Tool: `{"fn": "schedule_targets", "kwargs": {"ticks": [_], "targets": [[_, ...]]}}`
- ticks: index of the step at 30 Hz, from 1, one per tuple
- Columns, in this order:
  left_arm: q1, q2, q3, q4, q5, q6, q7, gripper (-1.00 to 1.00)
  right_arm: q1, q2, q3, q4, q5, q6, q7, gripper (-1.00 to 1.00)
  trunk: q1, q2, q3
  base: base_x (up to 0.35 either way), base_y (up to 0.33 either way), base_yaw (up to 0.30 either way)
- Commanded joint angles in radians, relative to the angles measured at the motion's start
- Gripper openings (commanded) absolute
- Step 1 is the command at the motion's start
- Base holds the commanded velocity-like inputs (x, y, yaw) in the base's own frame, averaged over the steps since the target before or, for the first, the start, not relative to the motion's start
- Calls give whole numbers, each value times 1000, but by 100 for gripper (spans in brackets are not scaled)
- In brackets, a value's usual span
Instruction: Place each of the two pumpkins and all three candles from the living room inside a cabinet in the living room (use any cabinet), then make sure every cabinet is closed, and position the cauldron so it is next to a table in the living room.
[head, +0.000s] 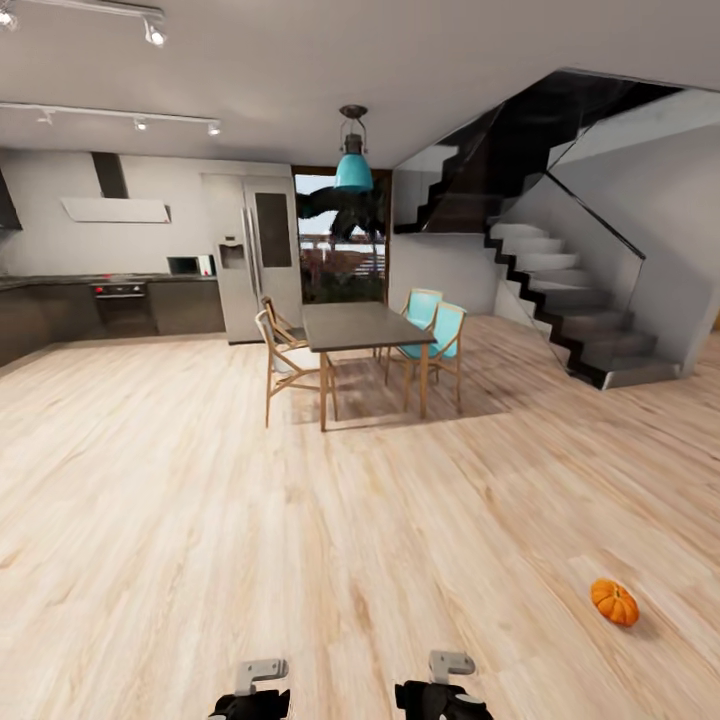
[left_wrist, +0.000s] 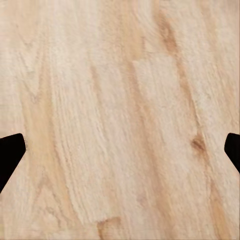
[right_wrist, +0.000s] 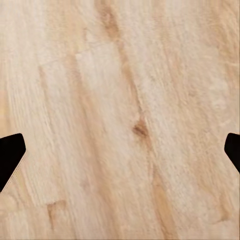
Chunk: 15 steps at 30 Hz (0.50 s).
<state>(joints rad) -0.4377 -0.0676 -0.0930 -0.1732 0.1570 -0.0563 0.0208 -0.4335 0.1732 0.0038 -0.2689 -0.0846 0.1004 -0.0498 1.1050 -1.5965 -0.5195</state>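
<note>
Jaws wide, grippers (left_wrist: 120, 145) floorward

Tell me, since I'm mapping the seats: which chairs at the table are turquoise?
The two chairs on the right of the table, nearer the stairs; the left pair is bare wood with pale seats.

Not much robot on show — the left gripper (head: 250, 692) and right gripper (head: 443, 688) are glossy black housings, each capped with a light grey angular bracket. In the wrist views, flat black pointed fingertips (left_wrist: 10, 155) — same on the right (right_wrist: 11, 156).
</note>
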Motion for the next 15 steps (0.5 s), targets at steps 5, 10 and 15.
{"fn": "schedule_targets", "kwargs": {"ticks": [5,10,15], "targets": [[-1,0,-8,1,10,-4,2,100,0,-1,1,-3,-9,5,-4,100,1,0,-3,318,0,259],[-1,0,-8,1,10,-4,2,100,0,-1,1,-3,-9,2,-4,100,1,0,-4,285,0,87],[-1,0,-8,1,10,-4,2,100,1,-1,1,-3,-9,0,-4,100,1,0,-4,238,0,20]]}}
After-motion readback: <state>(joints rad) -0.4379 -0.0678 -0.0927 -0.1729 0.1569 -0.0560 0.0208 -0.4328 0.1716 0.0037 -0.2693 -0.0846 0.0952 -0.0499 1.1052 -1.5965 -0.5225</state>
